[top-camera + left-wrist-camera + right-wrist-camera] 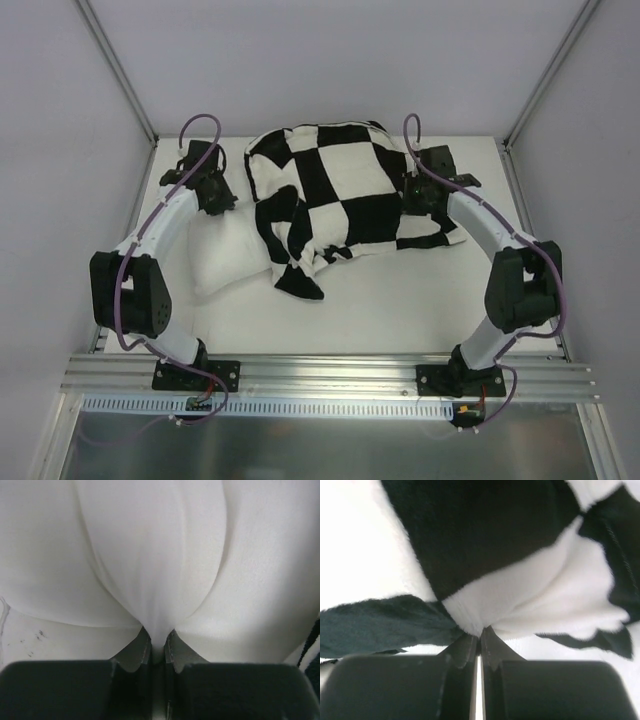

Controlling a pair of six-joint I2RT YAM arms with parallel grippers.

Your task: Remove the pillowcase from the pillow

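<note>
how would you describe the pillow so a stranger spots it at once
On the white table, a big checkered pillowcase lies bunched at the back. The pillow pokes out of its left side, by the left arm. It is plain white and plump, with no black squares.

open table runs along the near side, in front of the pillow and pillowcase. these two fill the middle between the left arm and right arm. side walls stand close outside both.
</note>
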